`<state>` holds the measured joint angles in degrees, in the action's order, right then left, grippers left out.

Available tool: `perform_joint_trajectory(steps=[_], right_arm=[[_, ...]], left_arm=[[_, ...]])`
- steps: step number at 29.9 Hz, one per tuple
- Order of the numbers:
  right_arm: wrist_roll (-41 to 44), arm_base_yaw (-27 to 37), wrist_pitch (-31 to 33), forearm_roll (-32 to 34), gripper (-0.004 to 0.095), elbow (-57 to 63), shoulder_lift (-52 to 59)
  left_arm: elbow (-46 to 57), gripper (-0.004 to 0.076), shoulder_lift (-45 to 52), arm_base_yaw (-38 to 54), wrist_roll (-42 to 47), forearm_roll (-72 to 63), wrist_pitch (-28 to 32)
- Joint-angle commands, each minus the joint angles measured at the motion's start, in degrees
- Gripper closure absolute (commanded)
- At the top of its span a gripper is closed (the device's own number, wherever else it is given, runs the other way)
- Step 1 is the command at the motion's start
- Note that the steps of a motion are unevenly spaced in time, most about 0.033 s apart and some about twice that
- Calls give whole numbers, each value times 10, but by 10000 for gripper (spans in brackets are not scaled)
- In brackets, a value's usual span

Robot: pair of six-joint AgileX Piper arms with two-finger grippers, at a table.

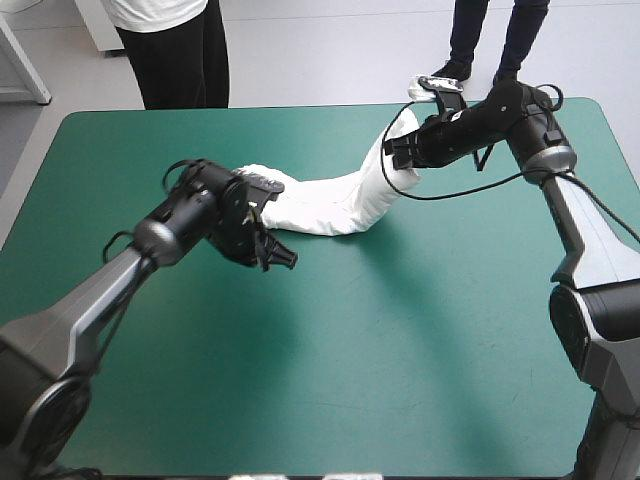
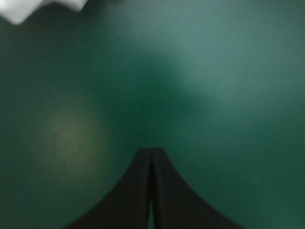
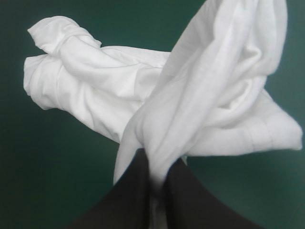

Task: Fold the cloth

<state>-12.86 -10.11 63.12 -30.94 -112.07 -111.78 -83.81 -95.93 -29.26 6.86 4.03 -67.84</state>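
We are looking at a fold that, in our judgement, is well under way. The T-shirt point(image 1: 330, 205) is lying as a rumpled, stretched-out band on the far half of the table point(image 1: 400, 350), running from near the table's middle toward its far right corner. No clean crease or squared-off layer is showing anywhere; in the right wrist view the fabric is bunching into twisted rolls and loose flaps.

The right gripper point(image 1: 402, 155) is pinching one end of the T-shirt, with its black fingers point(image 3: 136, 179) all but meeting and a gathered strip of white cloth caught between them. It is holding that end raised above the table near the far edge, so the cloth is draping down from it onto the teal-green cover.

The left gripper point(image 1: 284, 262) is hovering over the table's middle, toward the left side, with its tips pressed together in a single point and nothing between them. Only bare cover is showing ahead of it in its own view, with a corner of white cloth off to one side.

We are judging that only the last folding over of the band is left to do. The raised end is next being folded over the rest, probably with the right gripper alone.
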Motion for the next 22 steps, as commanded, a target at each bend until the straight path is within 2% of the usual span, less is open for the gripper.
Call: perform_joint_trajectory(steps=[1,6,11,16,22], right_arm=[[-5,-25,-43,-25,925,-19,36],[-9,-82,-86,-13,925,-19,31],[-8,-133,-117,-8,925,-19,8],[-11,-177,-179,-8,925,-27,-28],[2,-208,-183,-13,925,-101,-103]], left_arm=[[80,734,140,-1,29,-3,38],[160,734,293,-1,58,2,44],[193,734,390,-1,93,0,47],[201,734,418,-1,93,-3,22],[201,734,417,-1,97,-25,-4]])
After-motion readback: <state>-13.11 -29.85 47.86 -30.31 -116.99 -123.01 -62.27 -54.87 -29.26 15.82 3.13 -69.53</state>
